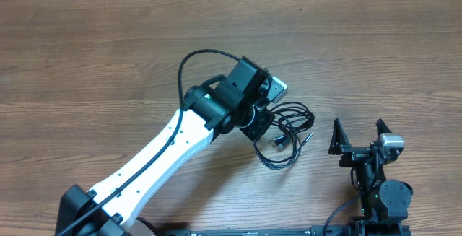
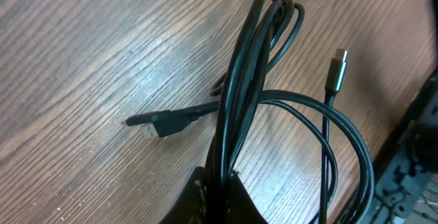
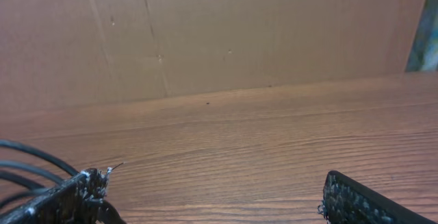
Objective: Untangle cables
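The cables (image 1: 291, 130) hang as a tangle of thin black loops above the wooden table, just right of my left gripper (image 1: 257, 123). In the left wrist view a bundle of cable strands (image 2: 241, 94) runs straight between the jaws, and my left gripper (image 2: 222, 186) is shut on them. A flat dark plug (image 2: 149, 124) is to the left and a silver-tipped plug (image 2: 338, 65) to the right. My right gripper (image 1: 358, 138) stands open near the front right, apart from the tangle. Nothing sits between its fingers (image 3: 345, 200), and cable strands (image 3: 27, 157) show at the left edge.
A brown cardboard wall (image 3: 226, 32) stands behind the table (image 1: 108, 55). The white left arm (image 1: 155, 160) stretches from the front left corner to the middle. A thick black wire (image 1: 193, 57) arcs over its wrist.
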Motion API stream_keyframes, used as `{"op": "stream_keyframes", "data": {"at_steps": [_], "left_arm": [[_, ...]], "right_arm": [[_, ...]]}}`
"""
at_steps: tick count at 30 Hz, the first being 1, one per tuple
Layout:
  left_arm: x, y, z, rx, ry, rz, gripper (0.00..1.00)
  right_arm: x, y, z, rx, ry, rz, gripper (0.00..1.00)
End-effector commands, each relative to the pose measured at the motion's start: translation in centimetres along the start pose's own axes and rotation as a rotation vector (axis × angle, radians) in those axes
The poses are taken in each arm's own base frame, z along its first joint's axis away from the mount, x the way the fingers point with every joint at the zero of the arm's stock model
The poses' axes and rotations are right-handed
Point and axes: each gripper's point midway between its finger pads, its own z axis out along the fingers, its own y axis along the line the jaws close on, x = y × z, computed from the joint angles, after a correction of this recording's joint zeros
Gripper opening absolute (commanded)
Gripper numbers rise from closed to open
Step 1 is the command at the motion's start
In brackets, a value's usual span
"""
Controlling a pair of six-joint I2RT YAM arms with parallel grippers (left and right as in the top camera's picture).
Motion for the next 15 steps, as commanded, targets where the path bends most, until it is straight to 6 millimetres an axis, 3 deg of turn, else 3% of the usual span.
{"op": "stream_keyframes", "data": {"at_steps": [1, 13, 15], "left_arm": [[-2.2, -1.6, -3.5, 0.037, -0.109, 0.016, 0.04], [-4.2, -3.4, -9.9, 0.038, -0.308, 0.073, 0.04], [-4.8, -3.4, -10.9, 0.023, -0.355, 0.083, 0.04]], "right_arm": [[0.2, 0.0, 0.0, 0.003, -0.003, 0.000, 1.00], [0.2, 0.0, 0.0, 0.003, -0.004, 0.000, 1.00], [-0.5, 0.1, 0.0, -0.002, -0.034, 0.000, 1.00]]}}
